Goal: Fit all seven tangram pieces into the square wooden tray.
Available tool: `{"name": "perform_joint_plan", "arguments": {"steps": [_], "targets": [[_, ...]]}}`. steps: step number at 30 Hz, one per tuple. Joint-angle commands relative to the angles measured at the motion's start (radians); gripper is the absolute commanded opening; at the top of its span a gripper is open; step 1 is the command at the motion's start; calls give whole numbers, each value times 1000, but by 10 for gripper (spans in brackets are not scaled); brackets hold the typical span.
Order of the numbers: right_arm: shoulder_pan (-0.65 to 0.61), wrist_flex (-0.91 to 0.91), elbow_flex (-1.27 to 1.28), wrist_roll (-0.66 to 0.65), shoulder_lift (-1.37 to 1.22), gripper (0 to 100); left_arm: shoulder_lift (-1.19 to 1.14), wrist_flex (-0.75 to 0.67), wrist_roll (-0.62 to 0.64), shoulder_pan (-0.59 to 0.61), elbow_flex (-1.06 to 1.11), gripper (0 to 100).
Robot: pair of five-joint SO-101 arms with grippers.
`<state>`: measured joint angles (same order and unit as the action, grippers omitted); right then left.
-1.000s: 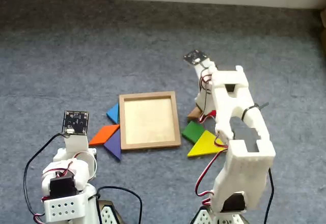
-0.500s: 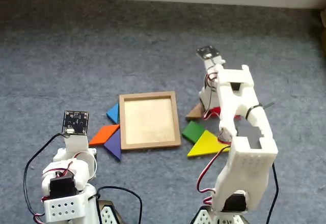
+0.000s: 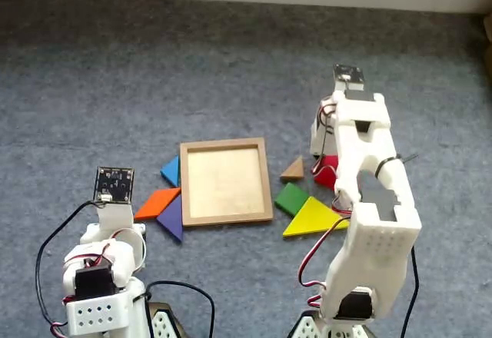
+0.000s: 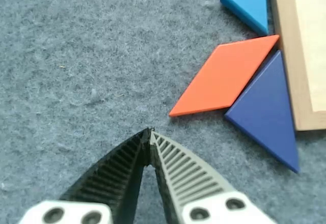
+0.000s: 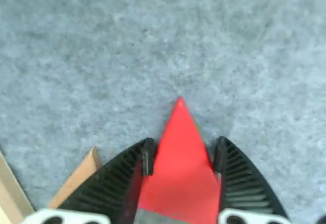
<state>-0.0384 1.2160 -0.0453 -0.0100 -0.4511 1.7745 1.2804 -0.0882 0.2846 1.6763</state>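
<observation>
The table covering (image 3: 115,69) was a grey-blue cloth, felt-like, matt and fuzzy. The square tray (image 3: 224,147) was pale wood, smooth and matt, its rim a shade browner. The orange piece (image 4: 224,76), the dark blue triangle (image 4: 267,112) and the red piece (image 5: 181,168) looked painted, smooth with a faint sheen. The small brown triangle (image 3: 293,170) seemed plain wood. The right arm (image 3: 373,223) was matt white plastic. The left gripper (image 4: 149,140) had ribbed plastic fingers (image 4: 178,170), one black, one grey.
</observation>
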Motion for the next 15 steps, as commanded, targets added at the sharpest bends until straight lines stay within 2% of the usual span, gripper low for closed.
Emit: {"name": "perform_joint_plan", "arguments": {"steps": [1, 5, 9, 15], "targets": [[8, 122, -108, -57, 73, 188, 47, 5, -9, 8, 21, 8], [-16, 213, -157, -155, 116, 277, 47, 5, -9, 8, 21, 8], [-19, 219, -117, -233, 125, 365, 47, 5, -9, 8, 21, 8], [-62, 179, 30, -371, 131, 369, 47, 5, -9, 8, 21, 8]]}}
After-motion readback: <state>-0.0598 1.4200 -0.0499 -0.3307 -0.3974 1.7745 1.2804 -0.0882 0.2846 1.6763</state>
